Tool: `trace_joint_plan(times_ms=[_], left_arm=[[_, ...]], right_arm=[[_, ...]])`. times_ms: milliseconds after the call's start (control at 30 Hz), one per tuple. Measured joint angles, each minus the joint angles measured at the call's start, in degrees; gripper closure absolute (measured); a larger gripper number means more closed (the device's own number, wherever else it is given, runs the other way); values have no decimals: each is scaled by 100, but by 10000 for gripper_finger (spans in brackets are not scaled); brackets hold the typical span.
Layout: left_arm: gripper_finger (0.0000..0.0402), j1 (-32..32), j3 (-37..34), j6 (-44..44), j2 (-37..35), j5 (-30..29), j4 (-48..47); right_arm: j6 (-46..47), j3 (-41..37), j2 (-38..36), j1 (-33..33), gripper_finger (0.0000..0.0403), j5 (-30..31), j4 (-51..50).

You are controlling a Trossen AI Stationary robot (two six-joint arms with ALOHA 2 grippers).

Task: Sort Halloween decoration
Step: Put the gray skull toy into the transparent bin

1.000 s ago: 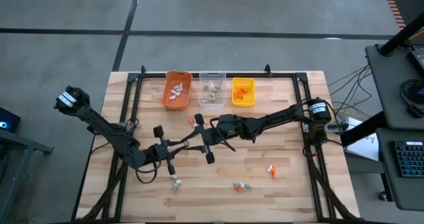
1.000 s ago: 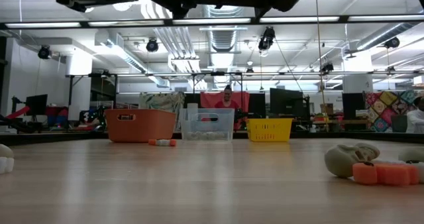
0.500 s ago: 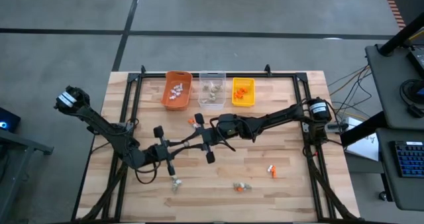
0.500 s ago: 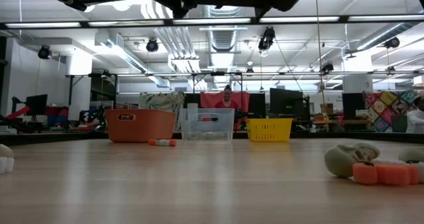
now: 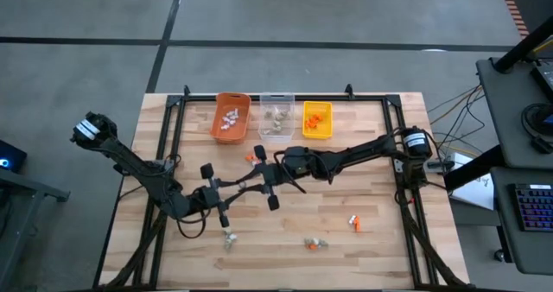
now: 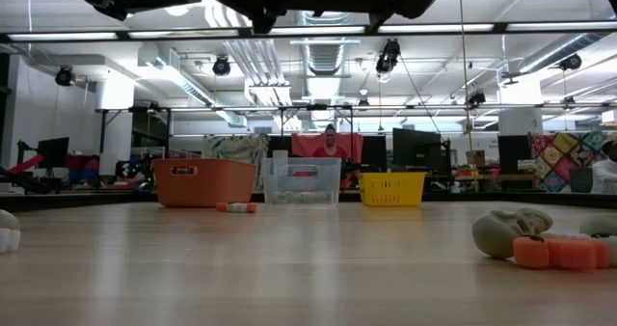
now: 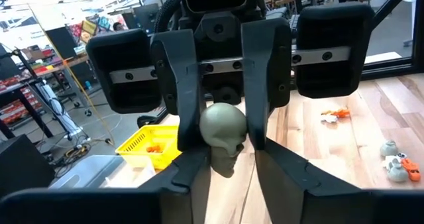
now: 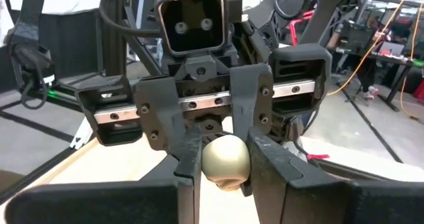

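Skull trinket (image 7: 222, 134) sits mid-air betw. both grippers: right gripper (image 7: 222, 128) clamped on it, left gripper (image 8: 225, 154) fingers just beside it, loosened, above table (image 5: 363, 240).

Two dark jointed arms, blocky black hands with silver screws

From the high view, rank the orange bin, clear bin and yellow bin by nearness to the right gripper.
Right gripper sits mid-table, meeting the left gripper.
1. clear bin, at the far edge, middle.
2. orange bin, on the left arm's side.
3. yellow bin, on the right arm's side.
The first two are close.
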Motion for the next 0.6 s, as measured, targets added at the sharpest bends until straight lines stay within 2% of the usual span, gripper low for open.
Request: trace_joint_plan(times_ms=[333, 600], left_arm=[[258, 0, -8, -417, -21, -215, -212], [244, -4, -14, -1572, -31, -359, -1102]], right_arm=[[838, 2, 4, -170, 330, -30, -94], [968, -1, 4, -446, 329, 11, -639]])
